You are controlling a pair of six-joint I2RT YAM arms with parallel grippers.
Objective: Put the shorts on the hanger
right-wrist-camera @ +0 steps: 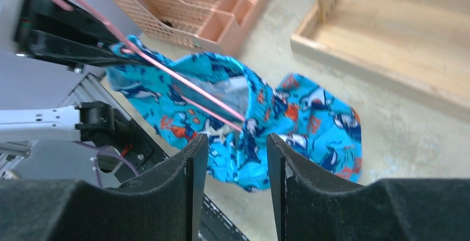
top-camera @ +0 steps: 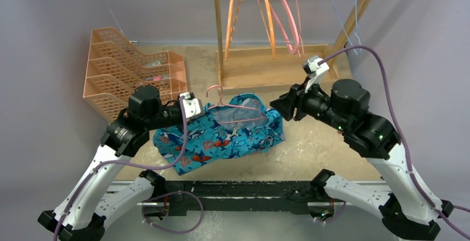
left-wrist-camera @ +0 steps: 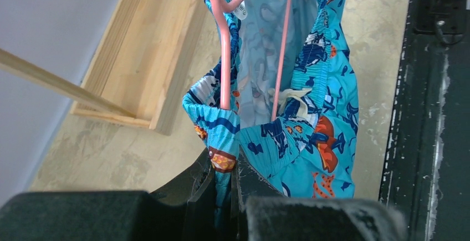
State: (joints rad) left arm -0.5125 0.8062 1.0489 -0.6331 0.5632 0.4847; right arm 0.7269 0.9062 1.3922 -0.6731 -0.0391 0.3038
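Shorts (top-camera: 221, 138) pinched in L gripper (left-wrist-camera: 224, 169); R gripper (right-wrist-camera: 237, 141) agape, empty; hanger (left-wrist-camera: 224, 58) end hidden.

No writing can be read anywhere; the small white tag (left-wrist-camera: 240, 11) inside the shorts (left-wrist-camera: 310, 113), beside the hanger (left-wrist-camera: 224, 58), is illegible.

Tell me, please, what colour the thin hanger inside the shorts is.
Pink; the thin triangular hanger shows best in the top external view.
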